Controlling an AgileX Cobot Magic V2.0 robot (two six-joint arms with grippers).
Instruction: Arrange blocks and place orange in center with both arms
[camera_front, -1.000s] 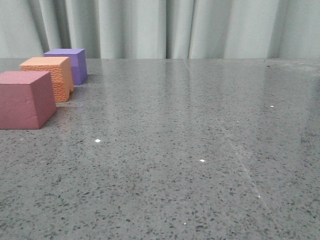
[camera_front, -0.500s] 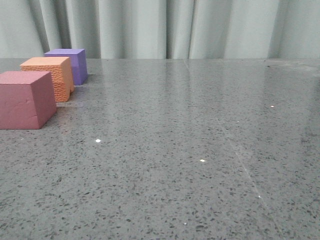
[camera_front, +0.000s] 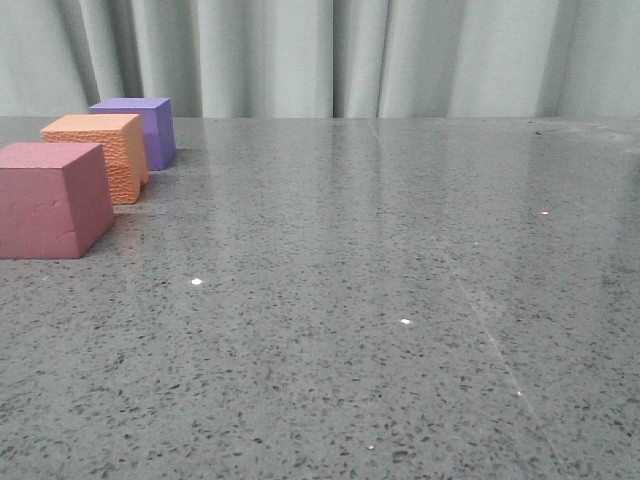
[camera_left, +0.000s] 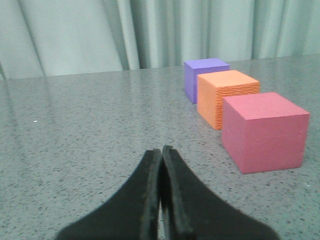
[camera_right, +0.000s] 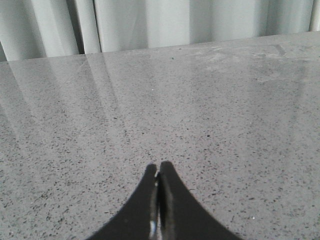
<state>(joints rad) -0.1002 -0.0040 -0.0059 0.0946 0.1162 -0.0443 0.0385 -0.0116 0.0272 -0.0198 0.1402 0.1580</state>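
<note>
your left hand (camera_left: 161, 152) and right hand (camera_right: 159, 167) both sit with fingers pressed together, holding nothing, low over the speckled surface (camera_front: 400, 300). from nearest to farthest, the row reads pink-red cube (camera_front: 52, 198), orange cube (camera_front: 98, 152), purple cube (camera_front: 138, 126) (close together, gaps hard to judge). the orange cube already sits in the centre, so the arranging step looks complete. your next move calls only for verifying alignment; keep both hands clear.
</note>
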